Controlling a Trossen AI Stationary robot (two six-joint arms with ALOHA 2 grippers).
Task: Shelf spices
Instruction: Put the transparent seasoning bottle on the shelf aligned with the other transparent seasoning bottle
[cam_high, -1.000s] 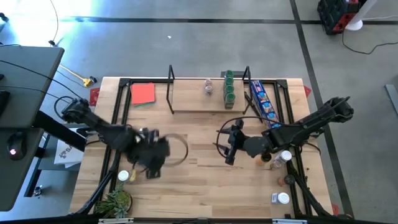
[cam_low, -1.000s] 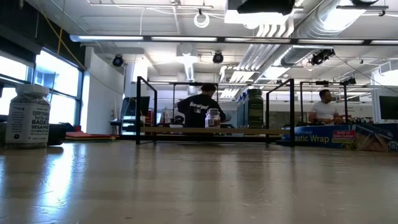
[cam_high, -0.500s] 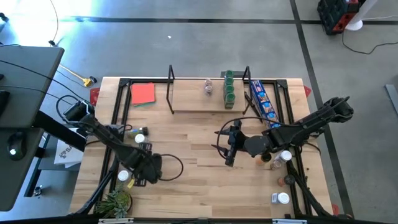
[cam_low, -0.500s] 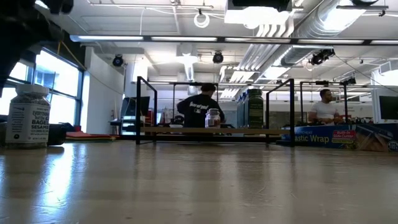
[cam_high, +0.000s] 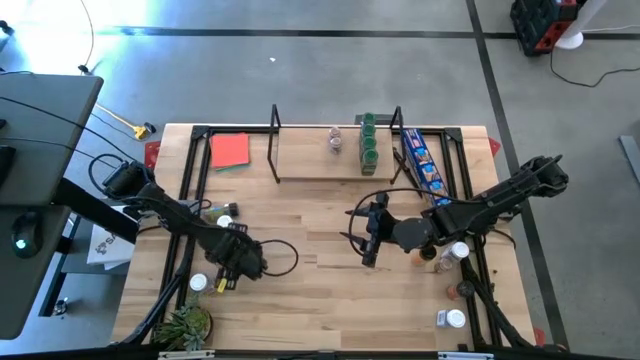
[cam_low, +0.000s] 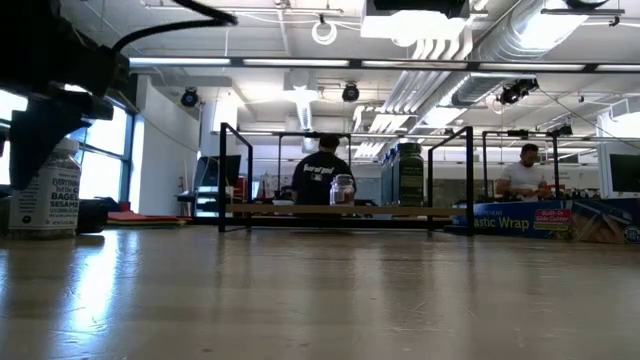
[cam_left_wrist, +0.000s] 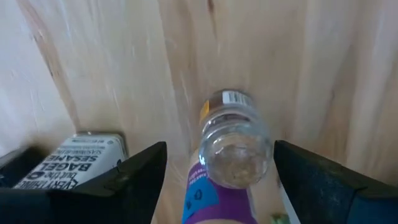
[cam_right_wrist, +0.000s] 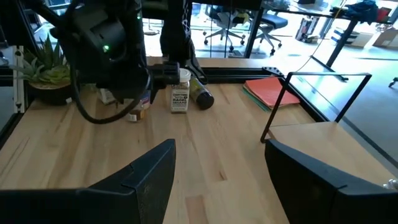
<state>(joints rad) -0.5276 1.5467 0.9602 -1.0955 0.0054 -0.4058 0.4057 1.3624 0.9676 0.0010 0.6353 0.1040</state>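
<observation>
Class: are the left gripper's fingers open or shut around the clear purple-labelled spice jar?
Open. In the left wrist view, the left gripper has both fingers standing clear of the clear purple-labelled spice jar, with wood showing between.

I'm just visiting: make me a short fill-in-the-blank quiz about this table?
1. The left hand hangs over a jar, its fingers ____.
2. The flat card beside the shelf is ____.
3. The stack of jars on the shelf has ____ caps.

Missing words: open; red; green
</observation>
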